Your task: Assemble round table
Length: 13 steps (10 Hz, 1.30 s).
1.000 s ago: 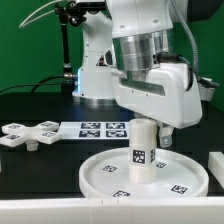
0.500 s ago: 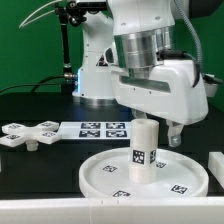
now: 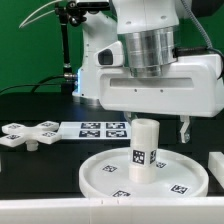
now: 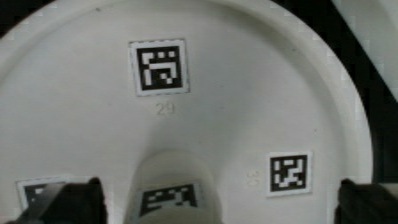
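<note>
Arm (image 3: pixel 150 40) fills the upper ext. view, its top cut off by the frame. Black tabletop (image 3: pixel 40 165) lies under everything. Round disc (image 3: pixel 105 172) lies flat at front centre, its middle partly hidden by the leg. In the wrist view its edges run out of frame. Marker board (image 3: pixel 100 128) lies behind the disc, partly hidden by arm and leg. Cross-shaped base piece (image 3: pixel 25 133) sits at the ext. view's left, well apart from the disc, one end cut off. Leg (image 3: pixel 147 150) stands upright on the disc, approx centre. Gripper (image 4: pixel 217 197) is spread wide around the leg's top, gripping nothing. One finger (image 3: pixel 185 130) shows beside the leg w/ a clear gap. The other is hidden in the ext. view. White object (image 3: pixel 216 165) at the ext. view's right is too cut off to identify. Labels: only b/w square tags (image 4: pixel 160 65), no readable writing. A small mark under one disc tag is too blurred to read.
</note>
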### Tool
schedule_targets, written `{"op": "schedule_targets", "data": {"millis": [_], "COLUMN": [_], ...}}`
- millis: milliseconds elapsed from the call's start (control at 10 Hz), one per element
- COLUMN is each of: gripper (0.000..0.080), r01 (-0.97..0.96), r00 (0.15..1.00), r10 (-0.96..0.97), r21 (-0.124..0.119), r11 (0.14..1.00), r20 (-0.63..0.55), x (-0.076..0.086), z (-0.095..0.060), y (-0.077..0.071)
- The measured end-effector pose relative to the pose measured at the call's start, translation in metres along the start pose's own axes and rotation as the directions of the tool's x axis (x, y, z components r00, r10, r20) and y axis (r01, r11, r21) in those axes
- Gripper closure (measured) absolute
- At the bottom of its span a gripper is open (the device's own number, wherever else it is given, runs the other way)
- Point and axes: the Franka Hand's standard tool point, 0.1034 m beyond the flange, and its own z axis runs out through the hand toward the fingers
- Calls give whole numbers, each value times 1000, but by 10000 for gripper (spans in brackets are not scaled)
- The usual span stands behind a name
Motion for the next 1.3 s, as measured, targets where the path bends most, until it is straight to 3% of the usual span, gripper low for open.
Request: {"op": "schedule_targets", "data": {"millis": [200, 500, 1000, 1300], "gripper": [150, 150, 150, 150], "r01": [233, 507, 727, 931], "r00": [972, 862, 686, 361], "r10": [-233, -507, -727, -932], "r21": [-12, -24, -33, -74], "r11": [972, 862, 686, 357], "r20": [-5, -9, 4, 39], "x": [3, 11, 15, 20], "z": [-2, -5, -3, -8], "y": [3, 10, 17, 10]}}
